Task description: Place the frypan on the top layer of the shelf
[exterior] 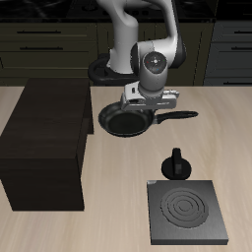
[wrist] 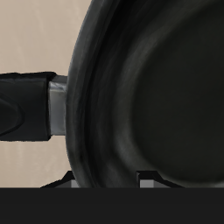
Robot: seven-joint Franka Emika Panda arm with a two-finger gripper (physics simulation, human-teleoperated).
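The frypan (exterior: 124, 121) rests on the table (exterior: 118, 212) just beside the shelf (exterior: 47, 138), near the cabinet's back corner, its long handle (exterior: 175, 116) pointing toward three o'clock. The gripper (exterior: 146, 100) sits right over the pan where bowl meets handle, at the pan's two o'clock rim, and is still open, its fingers spread either side of the rim. In the wrist view the pan (wrist: 149, 96) fills the frame. At five o'clock from the pan stand a black stove knob (exterior: 176, 164) and, nearer the front, a stove plate (exterior: 185, 212).
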